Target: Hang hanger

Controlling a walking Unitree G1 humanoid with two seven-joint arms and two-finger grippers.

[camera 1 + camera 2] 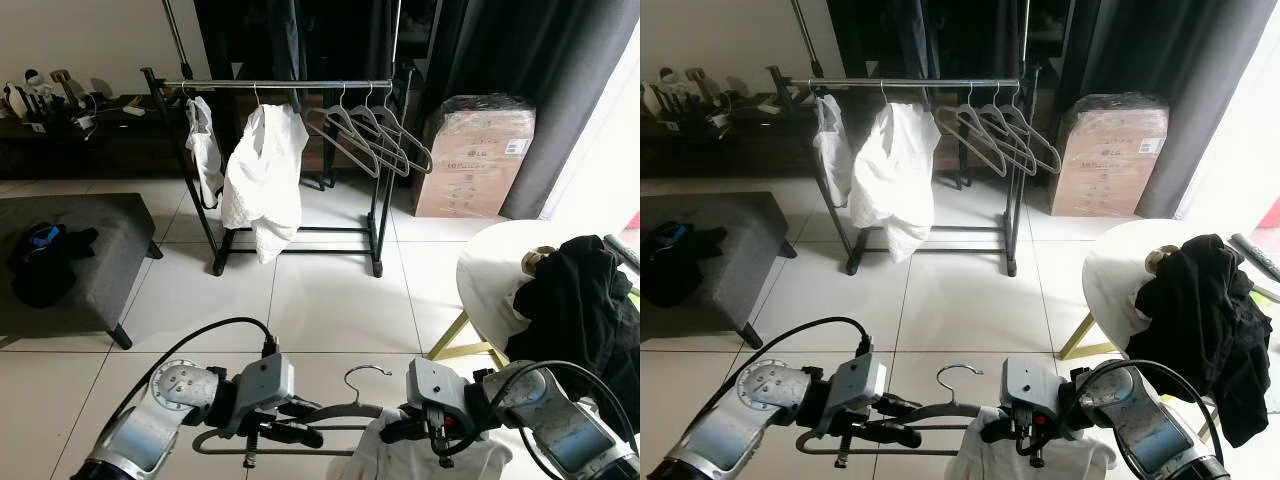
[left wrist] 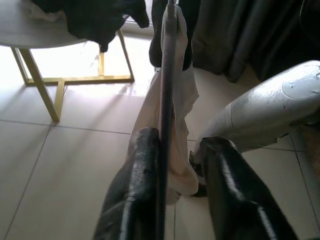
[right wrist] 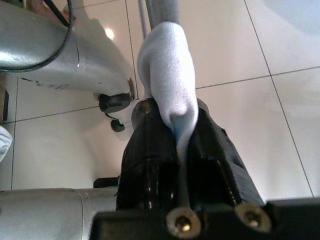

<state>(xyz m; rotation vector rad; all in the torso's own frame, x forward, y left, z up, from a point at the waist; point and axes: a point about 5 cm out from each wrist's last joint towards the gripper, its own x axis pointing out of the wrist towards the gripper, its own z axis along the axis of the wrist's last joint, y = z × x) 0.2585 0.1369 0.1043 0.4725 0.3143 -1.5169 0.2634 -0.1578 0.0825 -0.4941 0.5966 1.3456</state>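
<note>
1. Fingers of the left gripper [image 1: 300,420] are open around the grey hanger [image 1: 345,412]; right gripper [image 1: 395,428] pinches its white garment [image 1: 400,460].
2. Both sit high over the tiled floor [image 1: 330,290], well apart from the clothes rack [image 1: 280,85].

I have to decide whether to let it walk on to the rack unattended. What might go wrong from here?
The white garment covers just the hanger's right side, pinched by the right gripper; it may slide off while walking. The left gripper has the bare bar loose between open fingers, so the hanger could tilt. On the rail, the gap between the hung white shirt and empty hangers looks narrow.
</note>
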